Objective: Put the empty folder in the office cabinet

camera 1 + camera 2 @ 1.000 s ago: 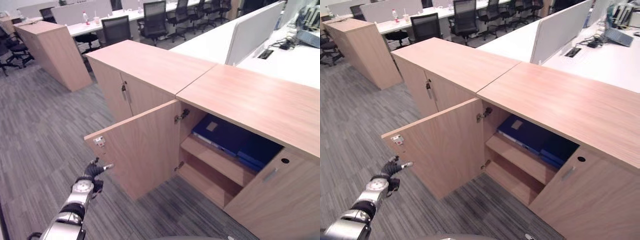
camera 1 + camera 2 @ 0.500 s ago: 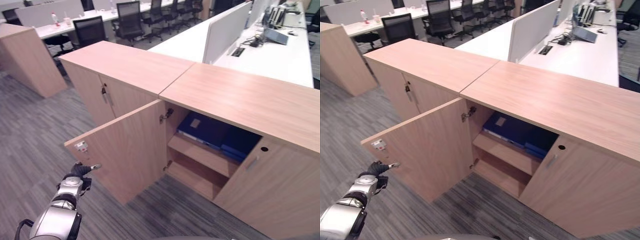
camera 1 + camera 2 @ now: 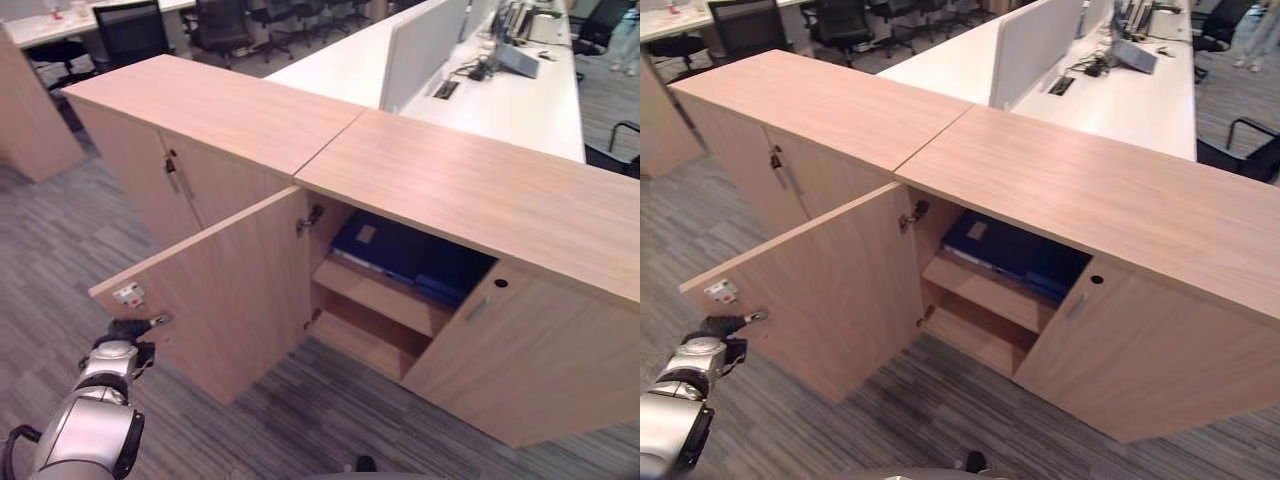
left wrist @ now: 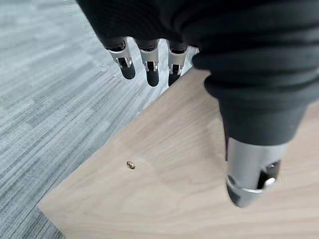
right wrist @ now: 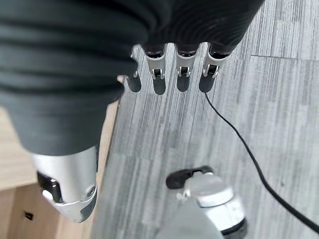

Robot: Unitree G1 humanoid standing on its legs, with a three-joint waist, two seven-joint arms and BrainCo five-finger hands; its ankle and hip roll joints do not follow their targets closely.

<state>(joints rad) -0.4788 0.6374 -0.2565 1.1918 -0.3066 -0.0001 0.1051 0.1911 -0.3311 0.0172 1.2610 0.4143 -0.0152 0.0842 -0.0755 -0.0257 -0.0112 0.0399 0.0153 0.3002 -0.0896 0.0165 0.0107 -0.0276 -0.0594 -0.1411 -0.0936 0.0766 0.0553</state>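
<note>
Cabinet door (image 3: 230, 290) swung open beside relaxed left hand (image 3: 125, 330) — blue folders (image 3: 400, 255) shelved inside; right hand (image 5: 169, 74) relaxed over carpet (image 5: 279, 104).

A grey striped carpet (image 3: 60, 240) covers the floor. Behind the wooden units, a long white tabletop (image 3: 520, 95) carries a white divider screen (image 3: 420, 45). Black office chairs (image 3: 125, 30) stand at far left, another chair (image 3: 1255, 150) at right.
</note>
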